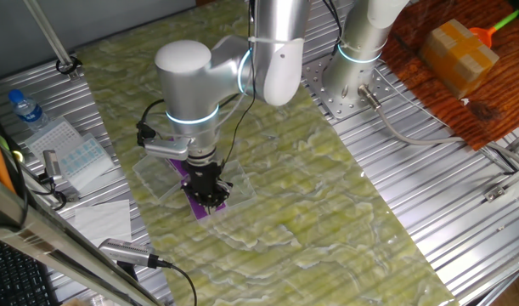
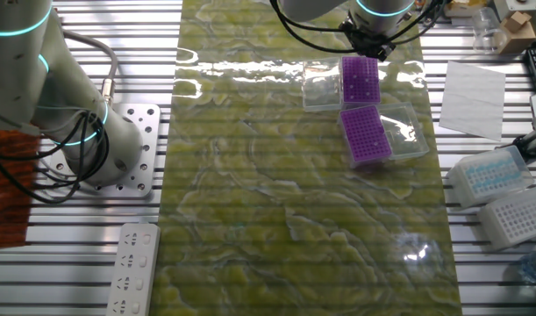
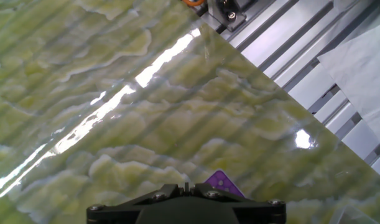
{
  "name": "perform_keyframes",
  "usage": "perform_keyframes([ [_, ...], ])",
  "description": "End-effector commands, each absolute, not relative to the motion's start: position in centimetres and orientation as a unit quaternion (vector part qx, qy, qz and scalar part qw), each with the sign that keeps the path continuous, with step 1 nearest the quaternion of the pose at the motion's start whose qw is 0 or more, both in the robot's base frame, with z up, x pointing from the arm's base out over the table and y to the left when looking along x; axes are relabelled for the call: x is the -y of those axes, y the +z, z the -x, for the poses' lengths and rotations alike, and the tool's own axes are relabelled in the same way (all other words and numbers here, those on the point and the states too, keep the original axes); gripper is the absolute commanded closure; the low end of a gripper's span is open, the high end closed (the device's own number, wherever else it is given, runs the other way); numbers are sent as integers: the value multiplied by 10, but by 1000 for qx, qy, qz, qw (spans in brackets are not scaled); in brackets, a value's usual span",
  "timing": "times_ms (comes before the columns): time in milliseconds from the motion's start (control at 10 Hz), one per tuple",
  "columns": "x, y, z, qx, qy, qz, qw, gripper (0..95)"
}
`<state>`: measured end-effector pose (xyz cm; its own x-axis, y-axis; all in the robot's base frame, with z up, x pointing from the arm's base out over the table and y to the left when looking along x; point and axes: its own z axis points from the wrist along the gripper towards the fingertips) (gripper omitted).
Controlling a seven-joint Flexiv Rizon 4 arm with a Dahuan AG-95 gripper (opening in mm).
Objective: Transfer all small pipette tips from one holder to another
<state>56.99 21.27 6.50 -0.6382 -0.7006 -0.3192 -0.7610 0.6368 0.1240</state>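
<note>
Two fixed views and one hand view, taken in turn.

One fixed view, surface: a glossy green marbled mat (image 1: 310, 195) runs diagonally over a ribbed metal table (image 1: 446, 221).
One fixed view, room: a water bottle (image 1: 25, 109) stands at 9 o'clock; an orange block (image 1: 459, 54) lies on dark wood at 2 o'clock.
One fixed view, arm: the silver arm (image 1: 191, 85), with glowing teal rings, points down at a slight tilt at centre.
One fixed view, tool: the black gripper (image 1: 211, 195) sits low over a purple holder (image 1: 201, 206) inside a clear tray (image 1: 161, 180). Whether its jaws are parted or closed, I cannot tell.

Other fixed view, surface: the same mat fills the middle, shiny and wrinkled.
Other fixed view, holders: two purple perforated plates at 1 o'clock, one above the other, each in clear plastic; the upper holder (image 2: 360, 81) sits just beneath the arm, the lower holder (image 2: 368, 134) close below it.
Other fixed view, task item: the small pipette tips (image 2: 364, 91) show as faint pale dots on the upper plate.
Other fixed view, surroundings: white paper (image 2: 474, 99) at 2 o'clock; two tip boxes (image 2: 500, 189) at 3 o'clock; a white power strip (image 2: 133, 270) at 8 o'clock.

Hand view, surface: slanted mat with bright glare streaks.
Hand view, tool: the dark gripper body (image 3: 186, 205) at 6 o'clock, a purple corner (image 3: 222, 183) peeking behind it.
</note>
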Motion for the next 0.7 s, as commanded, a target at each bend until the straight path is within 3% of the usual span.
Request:
perform_keyframes([
  [100,-212,65,-569,-896,123,409,122,950],
  [300,-209,67,-570,-891,120,421,118,950],
  [600,-178,83,-574,-873,64,476,79,950],
  [700,-155,93,-575,-866,26,498,44,760],
])
